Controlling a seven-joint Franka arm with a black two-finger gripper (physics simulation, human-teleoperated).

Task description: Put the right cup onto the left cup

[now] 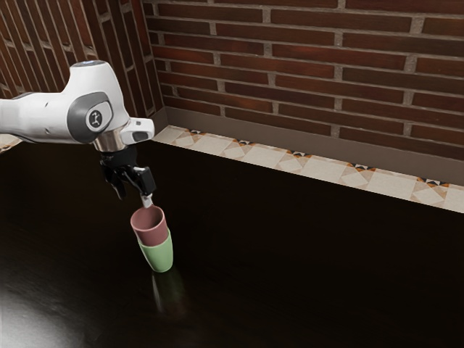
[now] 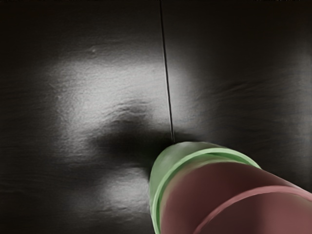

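Observation:
Just above the stacked cups, in the exterior view, my gripper (image 1: 134, 197) stands open, its fingers apart and nothing held between them. One fingertip is close to the far rim of the red cup (image 1: 152, 230); whether it touches cannot be told. The red cup sits upright inside the green cup (image 1: 159, 257), which stands on the dark table. In the wrist view the red cup (image 2: 190, 200) is nested within the rim of the green cup (image 2: 163, 173), with its lower part hidden inside.
The dark table (image 1: 312, 254) extends around the cups. Behind it are a patterned tile strip (image 1: 268, 158) and a brick wall (image 1: 304, 58). A thin seam runs across the tabletop (image 2: 122, 83) up to the green cup.

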